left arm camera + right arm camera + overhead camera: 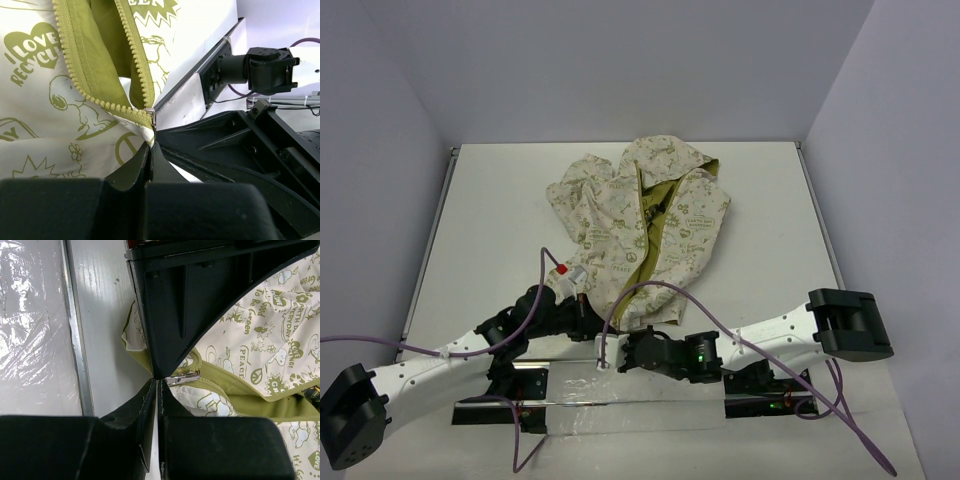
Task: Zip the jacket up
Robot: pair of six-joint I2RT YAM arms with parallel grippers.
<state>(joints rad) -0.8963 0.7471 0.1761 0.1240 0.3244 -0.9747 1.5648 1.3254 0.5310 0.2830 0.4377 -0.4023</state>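
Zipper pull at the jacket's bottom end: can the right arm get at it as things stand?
Probably yes. The right gripper sits with its tips just beside the zipper pull, nothing between; the left gripper, pinching the jacket close by, crowds the spot.

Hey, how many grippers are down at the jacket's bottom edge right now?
2. The left gripper pinches the jacket hem where the zipper ends; the right gripper sits just beside it, tips by the zipper pull. None appear hidden.

The jacket's [40, 100] bottom corner is hidden between the left end effector's [150, 150] fingers [131, 170].
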